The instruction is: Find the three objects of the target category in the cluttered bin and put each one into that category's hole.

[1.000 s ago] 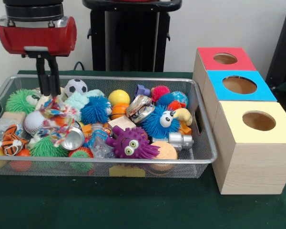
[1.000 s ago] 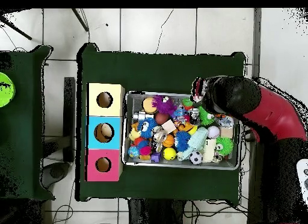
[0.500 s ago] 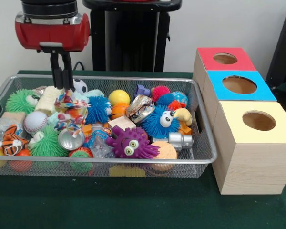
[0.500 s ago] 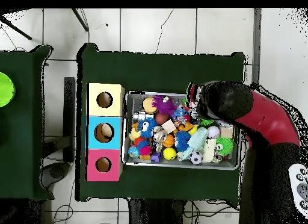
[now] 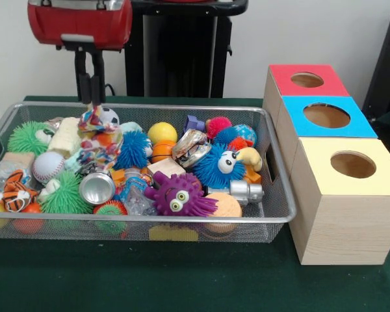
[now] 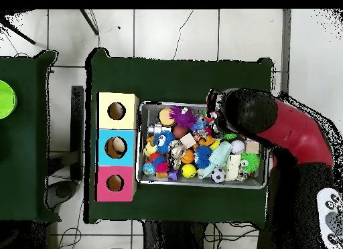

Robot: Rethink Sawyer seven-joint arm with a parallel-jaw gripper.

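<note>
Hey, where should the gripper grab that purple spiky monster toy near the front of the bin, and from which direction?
Grip the purple monster toy across its round body, coming straight down from above. It lies on top of the pile with its upper side uncovered, while the bin wall and neighbouring toys probably block a sideways approach. The soft spikes look too thin to hold.

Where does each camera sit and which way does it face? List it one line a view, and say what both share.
Front view: across the table, facing the wire bin; shows the arm's red end and the hand shut on a rope toy.
Overhead view: above the table, looking straight down; shows the red and black arm over one end of the bin.
Both share: the bin and the three holed boxes.
</note>
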